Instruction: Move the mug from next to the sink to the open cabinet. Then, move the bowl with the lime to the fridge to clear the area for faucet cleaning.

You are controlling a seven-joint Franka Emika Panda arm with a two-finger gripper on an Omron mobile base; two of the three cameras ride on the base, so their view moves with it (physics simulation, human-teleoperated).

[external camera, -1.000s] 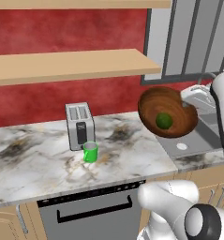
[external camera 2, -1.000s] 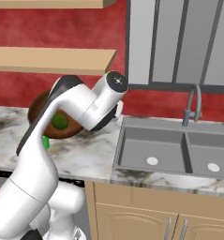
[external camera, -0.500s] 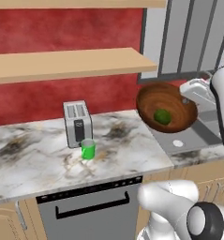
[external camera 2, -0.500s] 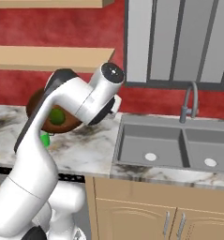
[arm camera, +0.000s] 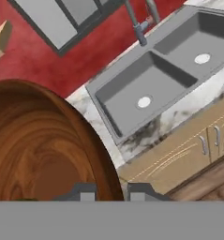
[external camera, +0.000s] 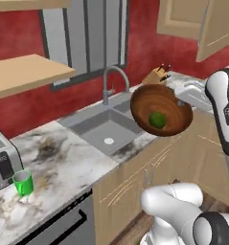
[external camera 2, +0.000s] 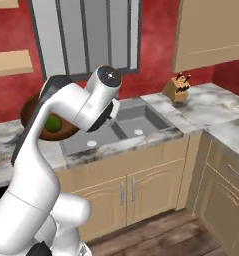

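My gripper is shut on the rim of the dark wooden bowl, holding it tilted in the air above the counter's front edge, right of the sink. The lime lies low inside the bowl. From the right base view, my arm covers part of the bowl and the lime shows beside it. In the hand view the bowl fills the left, with the sink and faucet beyond. The faucet arches behind the basins. The open cabinet hangs at top right. The fridge is out of view.
A knife block stands on the counter behind the bowl. A toaster and a green cup sit at the far left of the marble counter. A wooden shelf juts out above. Lower cabinets front the sink.
The whole scene has slid left in both base views, so the camera has turned to the right. The sink now sits mid-view. The bowl stays in my grip.
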